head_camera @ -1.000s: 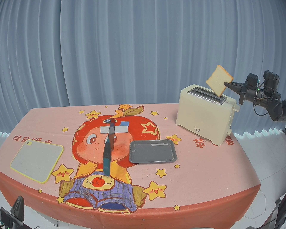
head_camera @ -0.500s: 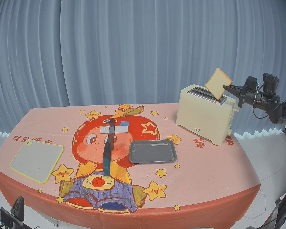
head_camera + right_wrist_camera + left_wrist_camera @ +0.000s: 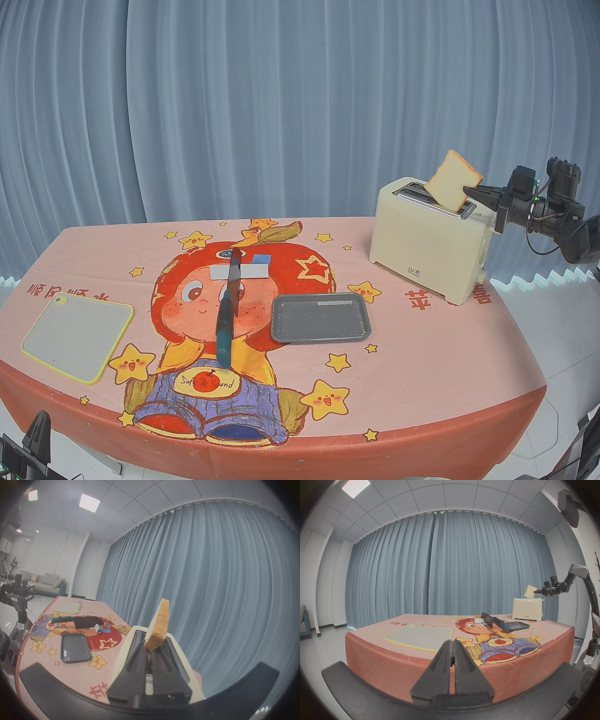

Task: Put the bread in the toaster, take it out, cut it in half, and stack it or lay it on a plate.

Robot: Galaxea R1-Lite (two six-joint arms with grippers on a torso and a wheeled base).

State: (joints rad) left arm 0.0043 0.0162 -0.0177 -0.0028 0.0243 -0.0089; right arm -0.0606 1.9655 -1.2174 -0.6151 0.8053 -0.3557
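Now right tool [image 3: 469,190] pinches tan square bread slice [image 3: 450,180] by corner, edge-down over cream toaster [image 3: 425,247] slot, ready for insertion.

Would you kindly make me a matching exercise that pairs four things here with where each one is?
1. bread
2. knife
3. cutting board
4. tray

A. farthest to the robot's left
B. flat, between knife and toaster
C. held in the right gripper over the toaster
D. just left of the tray, handle toward the robot

Pairs: 1-C, 2-D, 3-A, 4-B
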